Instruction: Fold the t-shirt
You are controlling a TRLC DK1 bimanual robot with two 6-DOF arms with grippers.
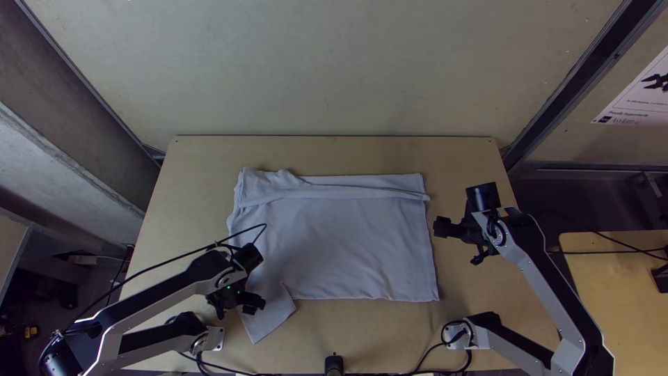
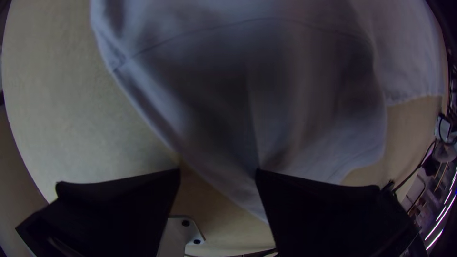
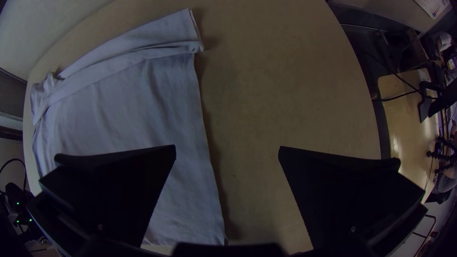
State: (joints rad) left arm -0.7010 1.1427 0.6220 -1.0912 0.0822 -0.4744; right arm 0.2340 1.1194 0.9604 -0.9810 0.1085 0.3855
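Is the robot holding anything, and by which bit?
Nothing is being held: the left gripper is open at the shirt, and the right gripper is open near its edge.

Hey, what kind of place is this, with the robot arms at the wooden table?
Probably a robotics lab or demo space: two robot arms stand at a wooden table with a t-shirt on it, a printed sheet is on the wall, and cables cross a second table.

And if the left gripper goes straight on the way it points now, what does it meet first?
Probably the shirt: its cloth lies ahead of the left gripper, though depth is unclear.
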